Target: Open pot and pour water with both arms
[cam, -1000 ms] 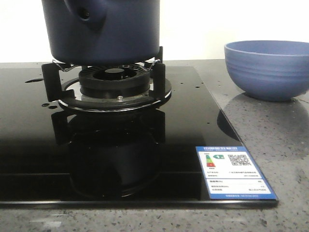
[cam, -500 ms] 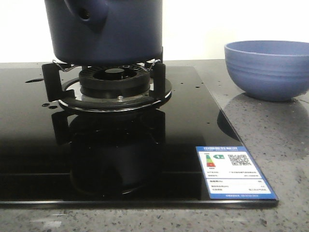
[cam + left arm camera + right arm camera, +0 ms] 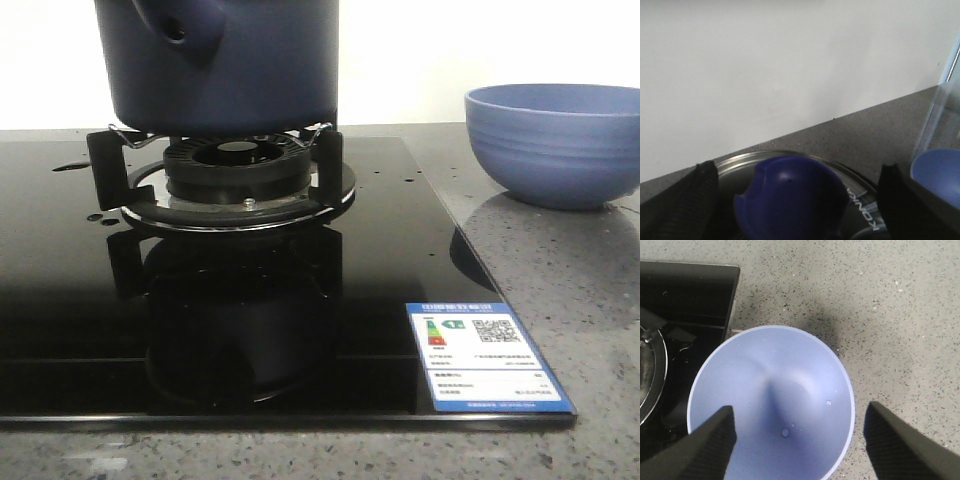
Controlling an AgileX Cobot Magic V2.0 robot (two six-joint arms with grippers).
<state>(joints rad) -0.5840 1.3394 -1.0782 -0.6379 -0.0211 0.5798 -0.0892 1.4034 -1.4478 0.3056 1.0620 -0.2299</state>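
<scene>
Three views cover this moment. In the front view, the pot sits over the burner of the black glass cooktop. Its base is at the level of the grate prongs, and whether it rests on them or hangs just clear cannot be told. Its short tubular stub faces the camera, and the top of the pot is cut off by the frame. A light-blue bowl stands on the speckled counter, off the cooktop's right edge and well apart from the pot; it is probably there to catch the pour. An energy label is stuck on the glass at the near right corner.

In the left wrist view, the left gripper hangs over a lid: a dark blue knob on a shiny metal rim. The dark fingers stand spread, one on each side of the knob and not touching it, which looks like a line-up for lifting the lid. The bowl shows at the edge through a clear panel.

In the right wrist view, the right gripper is directly above the bowl, its jaws wide apart and holding nothing. A few droplets lie in the bowl's bottom. This arm seems set near the bowl, either waiting or ready to steady it.
</scene>
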